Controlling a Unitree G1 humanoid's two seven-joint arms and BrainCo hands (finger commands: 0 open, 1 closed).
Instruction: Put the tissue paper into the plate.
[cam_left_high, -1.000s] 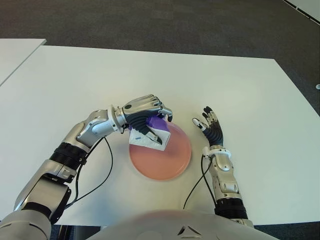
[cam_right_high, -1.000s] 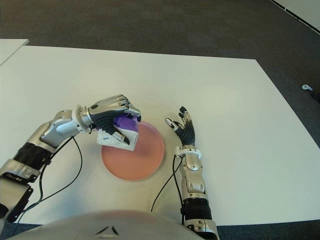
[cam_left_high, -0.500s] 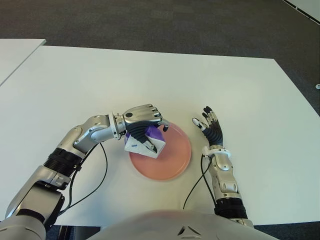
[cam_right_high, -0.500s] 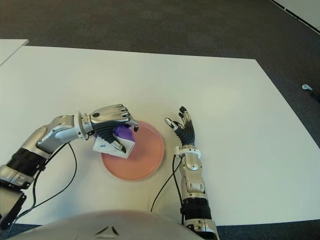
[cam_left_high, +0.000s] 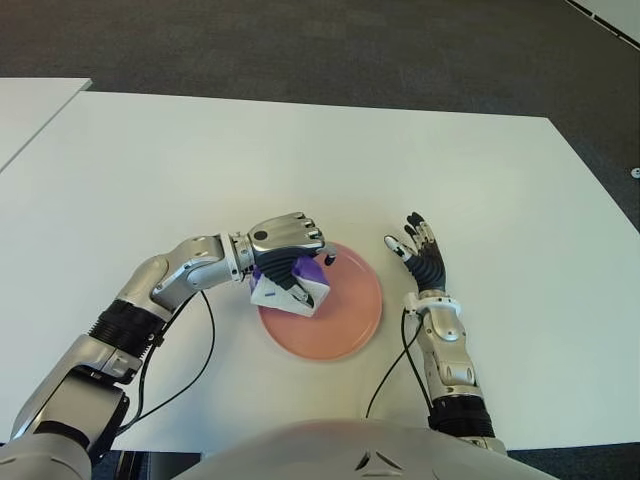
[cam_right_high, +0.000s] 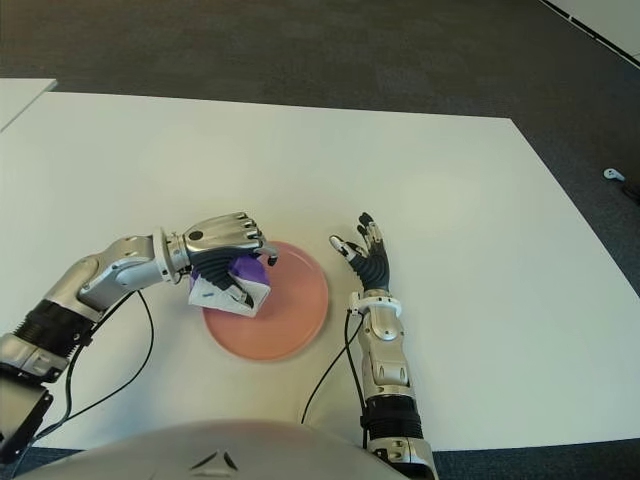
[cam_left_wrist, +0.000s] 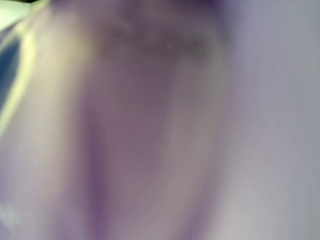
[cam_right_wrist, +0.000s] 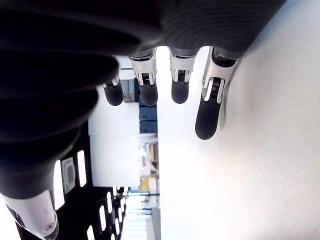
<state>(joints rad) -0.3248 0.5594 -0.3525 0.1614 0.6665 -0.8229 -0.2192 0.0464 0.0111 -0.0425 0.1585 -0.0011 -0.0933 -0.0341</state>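
A white and purple tissue packet (cam_left_high: 290, 287) is held in my left hand (cam_left_high: 287, 247), whose fingers curl over it from above. The packet hangs low over the left rim of the round pink plate (cam_left_high: 345, 320) near the table's front; whether it touches the plate I cannot tell. The left wrist view is filled by a purple blur of the tissue packet (cam_left_wrist: 160, 130). My right hand (cam_left_high: 418, 252) shows just right of the plate, fingers spread and holding nothing, as its fingertips (cam_right_wrist: 207, 125) confirm over the white table.
The white table (cam_left_high: 300, 150) stretches wide behind and to both sides of the plate. A second white table's corner (cam_left_high: 30, 100) lies at the far left. Dark carpet (cam_left_high: 300, 40) runs beyond the far edge. Black cables (cam_left_high: 190, 360) hang from both forearms.
My left hand has lowered and drawn back slightly toward the plate's left rim, carrying the tissue packet down with it. The right hand has stayed where it was.
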